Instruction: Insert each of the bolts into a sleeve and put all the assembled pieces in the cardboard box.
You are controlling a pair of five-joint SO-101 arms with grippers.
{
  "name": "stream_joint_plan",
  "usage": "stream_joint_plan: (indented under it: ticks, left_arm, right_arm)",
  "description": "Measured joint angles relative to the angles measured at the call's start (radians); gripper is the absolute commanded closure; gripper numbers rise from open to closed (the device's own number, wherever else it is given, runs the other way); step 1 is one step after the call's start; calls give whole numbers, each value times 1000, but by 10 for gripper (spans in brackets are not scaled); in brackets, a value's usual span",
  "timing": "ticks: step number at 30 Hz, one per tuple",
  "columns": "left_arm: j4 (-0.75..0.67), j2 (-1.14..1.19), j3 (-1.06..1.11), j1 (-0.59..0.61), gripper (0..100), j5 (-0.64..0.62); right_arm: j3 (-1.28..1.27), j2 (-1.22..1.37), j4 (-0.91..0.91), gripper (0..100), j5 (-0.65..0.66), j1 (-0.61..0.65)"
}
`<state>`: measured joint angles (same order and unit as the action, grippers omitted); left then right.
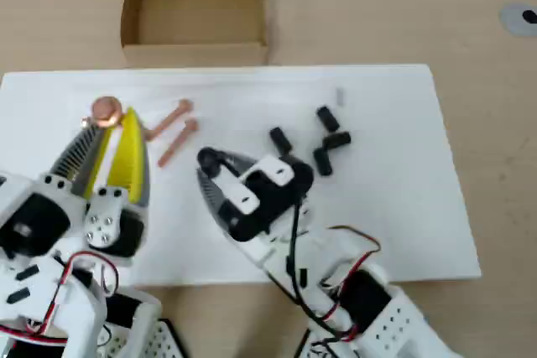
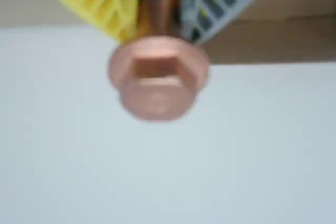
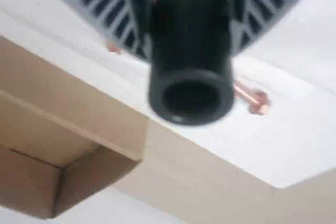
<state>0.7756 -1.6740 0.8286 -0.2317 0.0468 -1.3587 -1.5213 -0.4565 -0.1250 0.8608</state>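
Held bolt (image 2: pixel 157 80): copper, flanged hex head; shank clamped in the left gripper (image 2: pixel 157 1).
Held sleeve (image 3: pixel 191 61): black tube, bore empty; pinched in the right gripper (image 1: pixel 207 160), well apart from that bolt.
Loose bolts (image 1: pixel 172 120): three, on the white sheet (image 1: pixel 394 207).
Loose sleeves (image 1: pixel 279 140): a cluster, same sheet.
Cardboard box (image 1: pixel 195 54): on the tabletop (image 1: pixel 491 123), nothing visible inside.
Progress: apparently nothing assembled or boxed yet; first insertion is pending.

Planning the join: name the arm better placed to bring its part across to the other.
Right, likely: the right gripper holds the sleeve, open bore outward, near the mat's middle; the left gripper grips a bolt toward the mat's end.
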Motion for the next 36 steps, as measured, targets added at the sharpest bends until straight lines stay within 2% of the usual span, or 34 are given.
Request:
stream_joint_plan:
  ticks: [6, 11, 15, 19, 26, 36]
  left_arm:
    - [11, -2, -17, -84, 998, -78]
    - [87, -2, -17, -117, 998, -161]
    - [95, -2, -17, -121, 997, -203]
    - [94, 0, 26, -121, 997, -210]
    - [-6, 2, 137, -129, 997, -210]
    - [-95, 0, 215, -143, 997, -155]
  right_arm:
    - [-34, 0, 35, 988, -44, 21]
    - [-34, 0, 35, 988, -60, 21]
    - [-34, 0, 35, 988, -60, 21]
    - [-34, 0, 35, 988, -60, 21]
    - [-34, 0, 35, 988, -60, 21]
    - [-35, 0, 35, 988, -64, 20]
